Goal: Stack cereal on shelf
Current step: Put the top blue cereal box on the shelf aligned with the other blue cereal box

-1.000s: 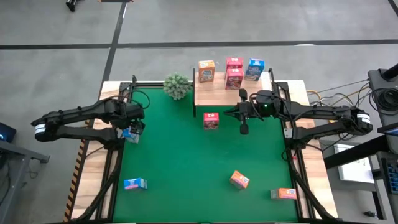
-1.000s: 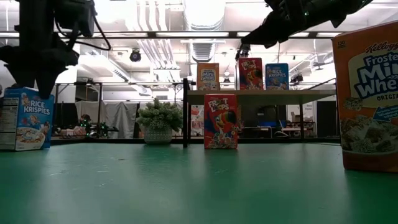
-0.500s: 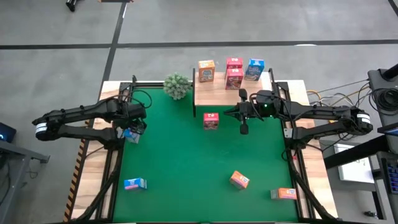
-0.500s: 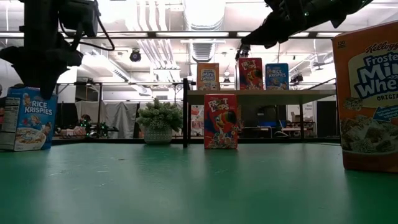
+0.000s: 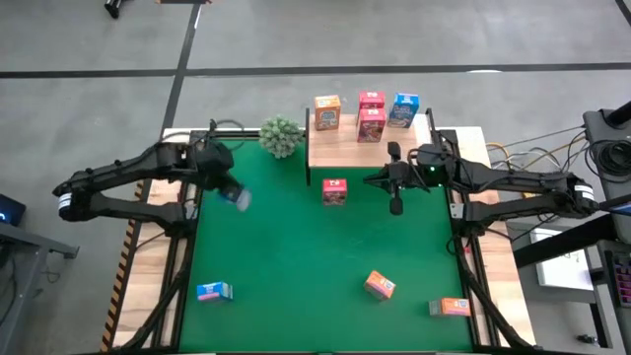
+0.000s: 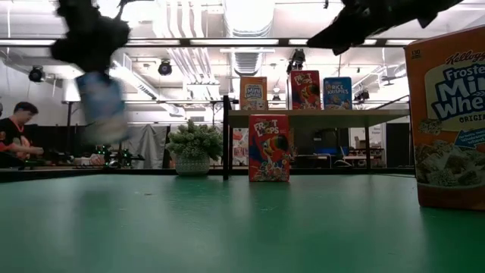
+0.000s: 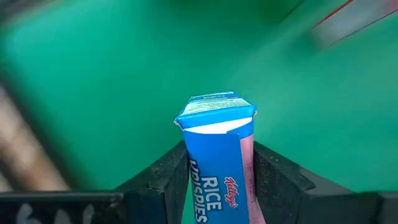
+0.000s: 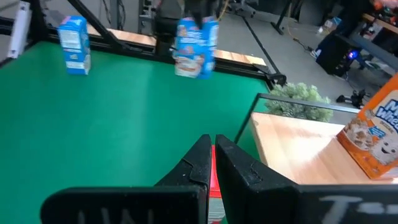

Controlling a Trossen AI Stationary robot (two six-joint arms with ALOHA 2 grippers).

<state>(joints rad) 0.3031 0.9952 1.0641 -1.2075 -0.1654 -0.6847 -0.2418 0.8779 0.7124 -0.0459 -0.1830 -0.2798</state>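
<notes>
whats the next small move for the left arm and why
Probably carry the blue box across toward the shelf. The left gripper grips the box clear of the table, and the shelf shows bare board in front of its four boxes. The right gripper hangs shut beside the shelf.

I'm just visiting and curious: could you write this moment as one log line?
left end effector: shut on blue cereal box, lifted off table | right end effector: shut, empty, by shelf

L gripper [image 5: 229,191] raised, gripping (mid-air); R gripper [image 5: 395,204] closed.
</notes>
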